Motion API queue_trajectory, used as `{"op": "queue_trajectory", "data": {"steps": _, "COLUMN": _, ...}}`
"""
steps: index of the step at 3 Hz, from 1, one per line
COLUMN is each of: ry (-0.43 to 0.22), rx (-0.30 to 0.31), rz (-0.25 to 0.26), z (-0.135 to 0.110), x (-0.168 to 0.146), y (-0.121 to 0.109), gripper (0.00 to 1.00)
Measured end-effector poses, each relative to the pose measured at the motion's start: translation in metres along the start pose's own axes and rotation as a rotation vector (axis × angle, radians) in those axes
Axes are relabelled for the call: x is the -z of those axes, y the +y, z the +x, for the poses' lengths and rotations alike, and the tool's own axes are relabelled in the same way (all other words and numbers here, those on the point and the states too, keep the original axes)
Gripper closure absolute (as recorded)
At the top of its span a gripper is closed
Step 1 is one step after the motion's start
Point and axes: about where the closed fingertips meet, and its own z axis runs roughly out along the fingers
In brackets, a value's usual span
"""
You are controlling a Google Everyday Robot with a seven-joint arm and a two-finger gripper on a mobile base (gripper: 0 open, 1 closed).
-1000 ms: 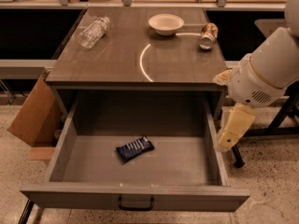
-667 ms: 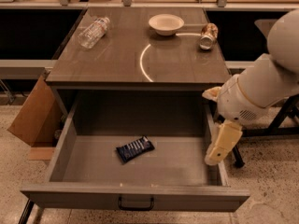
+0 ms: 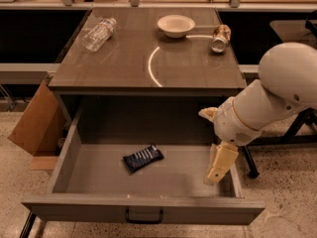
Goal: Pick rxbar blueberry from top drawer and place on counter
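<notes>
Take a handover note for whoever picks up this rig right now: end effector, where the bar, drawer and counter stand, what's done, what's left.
The end effector hangs low at the right side of the open top drawer, apart from the bar.
The rxbar blueberry lies flat near the middle of the drawer floor.
Done: drawer is open.
Left: grasp the bar, lift it out, set it on the counter.

Jaws over top drawer (image 3: 143,209), apart from rxbar blueberry (image 3: 142,158)
</notes>
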Motion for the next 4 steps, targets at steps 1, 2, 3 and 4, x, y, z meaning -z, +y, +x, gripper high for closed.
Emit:
{"op": "queue_trajectory", "data": {"steps": 1, "ry": -0.02, "rx": 0.021, "rz": -0.022, "z": -0.003, "x": -0.021, "y": -0.008, "gripper": 0.0}}
{"op": "queue_trajectory", "data": {"steps": 2, "ry": -0.05, "rx": 0.067, "rz": -0.046, "z": -0.013, "x": -0.05, "y": -0.021, "gripper": 0.0}}
{"op": "queue_trajectory", "data": {"steps": 3, "ry": -0.074, "rx": 0.122, "rz": -0.059, "z": -0.025, "x": -0.085, "y": -0.033, "gripper": 0.0}}
{"op": "queue_trajectory", "data": {"steps": 4, "ry": -0.12, "rx": 0.179, "rz": -0.078, "z": -0.034, "x": -0.121, "y": -0.045, "gripper": 0.0}}
